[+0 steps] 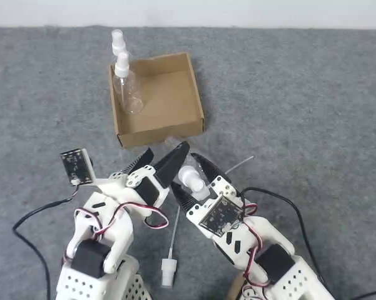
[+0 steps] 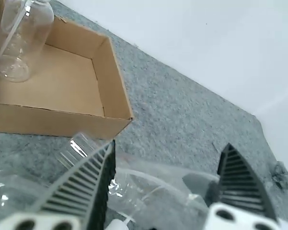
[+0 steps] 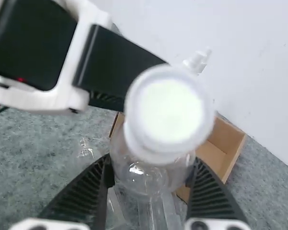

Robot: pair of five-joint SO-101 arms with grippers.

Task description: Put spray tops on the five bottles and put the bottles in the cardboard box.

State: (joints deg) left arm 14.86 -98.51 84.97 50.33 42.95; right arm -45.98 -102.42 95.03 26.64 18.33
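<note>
**Capped bottle gripped just short of the box**

The right gripper is closed on a clear bottle, with one finger pressed against each side of its body. A white spray top is seated on the bottle's neck, between the fingertips and the wrist camera.

The left gripper is placed close beside the right one, on its inner side. Its jaws are spread wide. In the left wrist view clear plastic is seen between them, though contact with it cannot be made out.

Just beyond both sets of fingertips a cardboard box is set, open at the top, on grey carpet. A second bottle, with its top fitted, is stood inside the box against the wall on the left gripper's side. A third bottle, also topped, is stood inside the box by its far wall, farthest from the grippers.

Behind the grippers, between the two arms, a loose spray head with a long tube is laid on the carpet.
</note>
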